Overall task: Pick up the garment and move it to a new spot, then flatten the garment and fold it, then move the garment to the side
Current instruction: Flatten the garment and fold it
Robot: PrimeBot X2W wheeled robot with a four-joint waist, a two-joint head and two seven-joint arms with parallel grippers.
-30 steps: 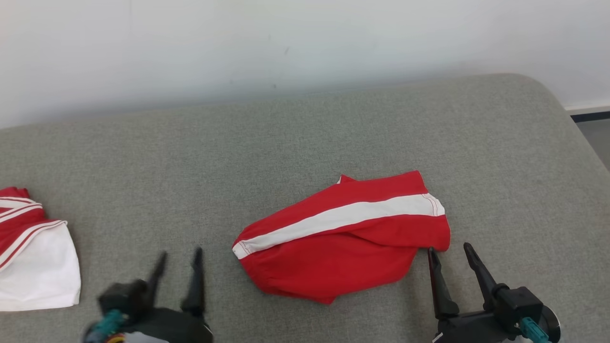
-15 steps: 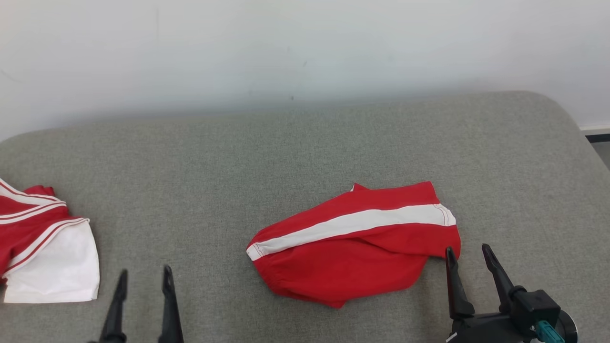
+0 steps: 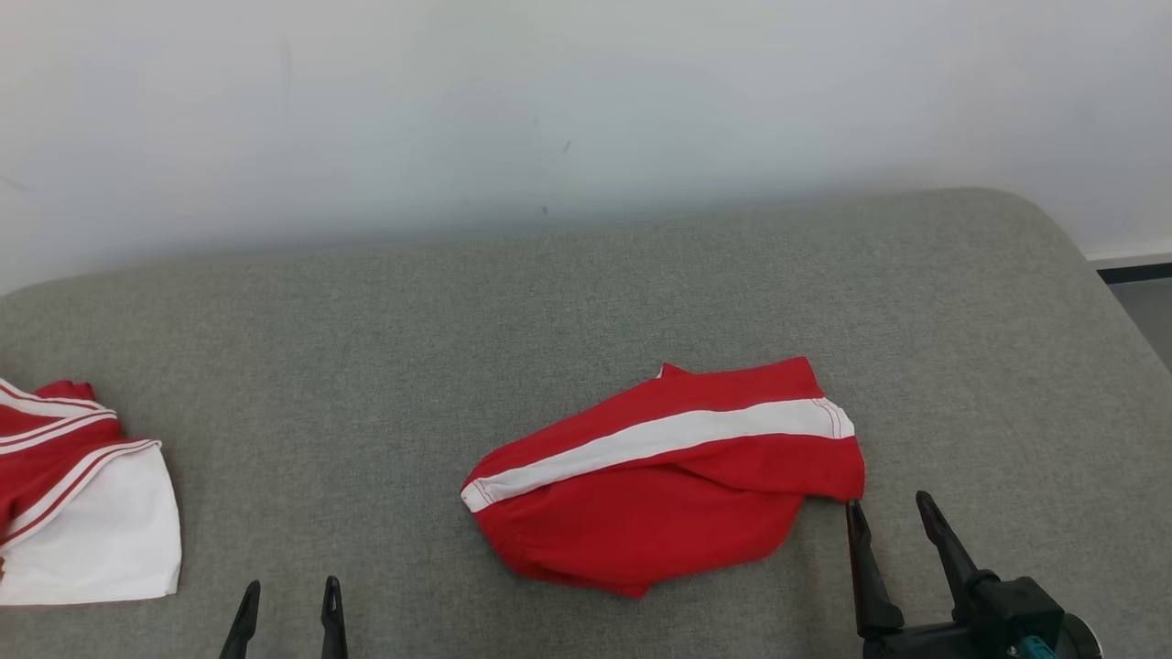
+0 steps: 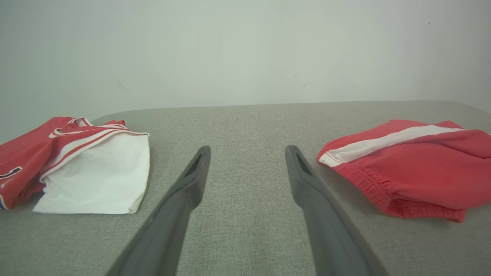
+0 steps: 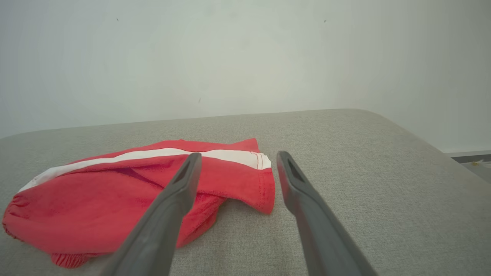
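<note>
My left tool (image 3: 290,586) has pulled back toward me over the last second. Its whole body used to stand up near the waistband end of the red shorts (image 3: 668,485), and now just its two fingertips poke up from the near edge of my head view. The picture itself has also slid a little, so part of that shift is my head moving. My right tool (image 3: 888,502) has kept its place by the shorts' near corner. Both tools stand wide open and hold nothing.

I don't read that as a release. The shorts lie bunched up on the grey padded surface (image 3: 586,302), white stripe up. They don't look flattened or folded to me yet, which would leave both to do before carrying them off to the side.

From the right tool (image 5: 238,155), the shorts (image 5: 134,191) spread ahead and to its left. Their hemmed corner sits just off the tip of its left finger, slightly inside the gap, and whether it touches I cannot tell. From the left tool (image 4: 247,153), the shorts (image 4: 414,172) are ahead and off to its right, apart from its right finger. A second red and white garment (image 4: 88,172) lies off to its left, also apart.
</note>
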